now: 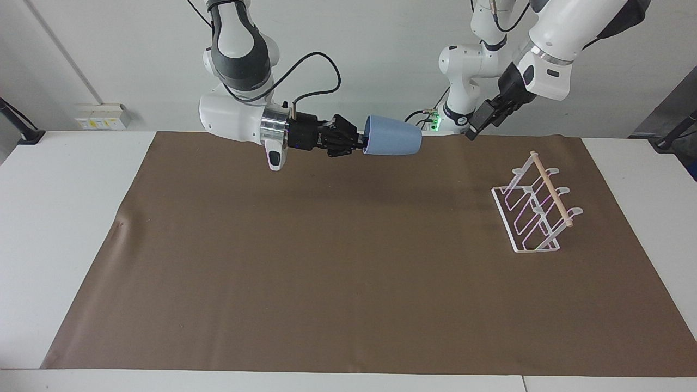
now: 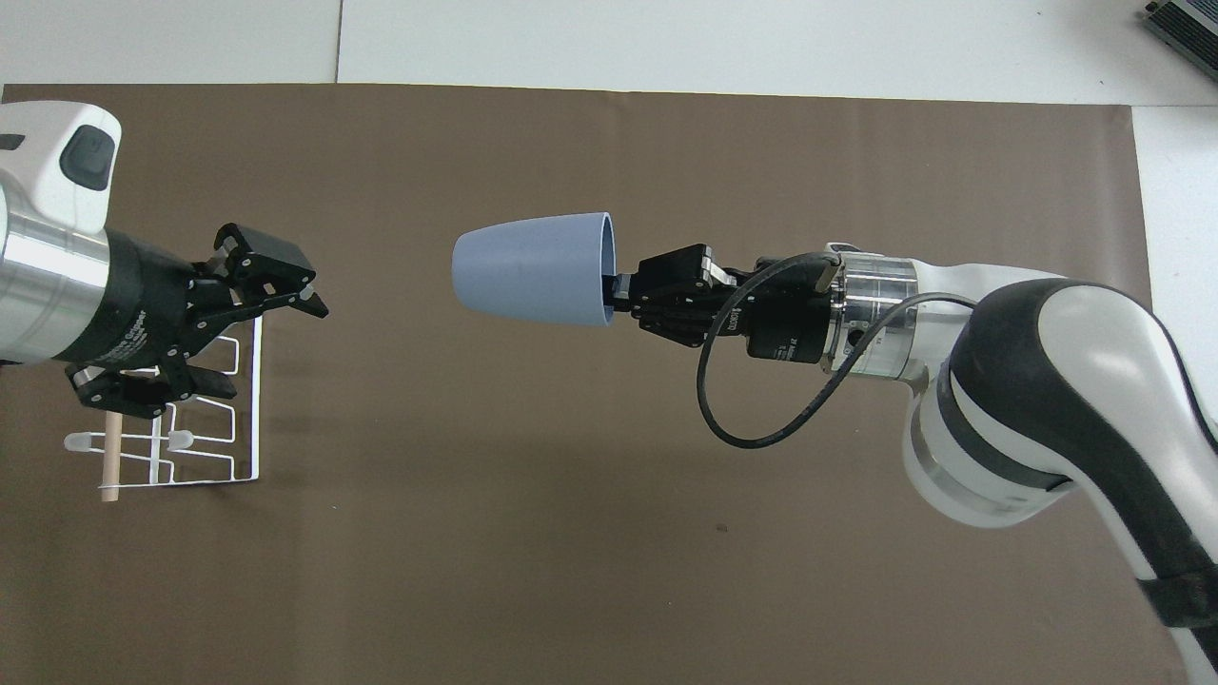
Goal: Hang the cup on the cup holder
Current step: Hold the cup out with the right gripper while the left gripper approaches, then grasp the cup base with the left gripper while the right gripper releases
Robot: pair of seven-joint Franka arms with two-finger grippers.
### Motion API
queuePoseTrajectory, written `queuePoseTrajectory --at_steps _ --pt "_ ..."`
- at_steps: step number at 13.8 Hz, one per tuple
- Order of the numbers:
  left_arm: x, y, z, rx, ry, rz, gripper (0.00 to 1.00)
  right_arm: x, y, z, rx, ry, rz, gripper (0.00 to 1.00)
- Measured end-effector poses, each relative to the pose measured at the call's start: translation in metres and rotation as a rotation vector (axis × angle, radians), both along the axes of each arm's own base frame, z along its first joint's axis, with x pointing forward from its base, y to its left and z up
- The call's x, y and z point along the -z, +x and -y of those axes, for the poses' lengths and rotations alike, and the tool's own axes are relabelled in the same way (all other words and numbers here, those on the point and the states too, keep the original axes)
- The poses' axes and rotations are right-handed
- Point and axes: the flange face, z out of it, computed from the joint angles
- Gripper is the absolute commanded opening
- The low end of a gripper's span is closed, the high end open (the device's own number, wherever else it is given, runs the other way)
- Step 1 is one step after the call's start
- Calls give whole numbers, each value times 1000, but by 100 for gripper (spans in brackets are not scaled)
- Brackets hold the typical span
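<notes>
While 1 cup point(image 1: 393, 142) hangs sideways over the desk point(image 1: 326, 261) in the clenched right hand point(image 1: 359, 146), 1 cup holder point(image 1: 536, 204) sits at the facing view's 3 o'clock; the left hand point(image 2: 271, 314) hovers spread, raised.

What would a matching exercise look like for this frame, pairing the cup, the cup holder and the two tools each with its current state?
Things:
1. cup
2. cup holder
3. left tool
4. right tool

States:
A. standing on the brown mat, no cup on it
B. open, holding nothing, raised in the air
C. held on its side in the air, base pointing toward the left arm's end
D. shut on the rim of the cup

Pairs: 1-C, 2-A, 3-B, 4-D
</notes>
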Motion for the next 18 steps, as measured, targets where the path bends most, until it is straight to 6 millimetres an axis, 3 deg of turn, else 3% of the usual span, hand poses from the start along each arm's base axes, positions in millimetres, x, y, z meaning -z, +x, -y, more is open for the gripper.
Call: queuePoseTrajectory --at_steps 5,11,15,18 --pt "-18 7 39 -434 -117 -61 100 3 -1 -1 -2 -2 -2 0" --pt "-25 -12 96 -675 -158 -146 100 4 -1 0 -1 -3 -4 0" --pt "-35 -2 102 -836 -250 -128 100 4 -1 0 -1 -3 -5 0" --pt "-30 6 104 -890 -286 -154 100 4 -1 0 -2 -3 -5 0"
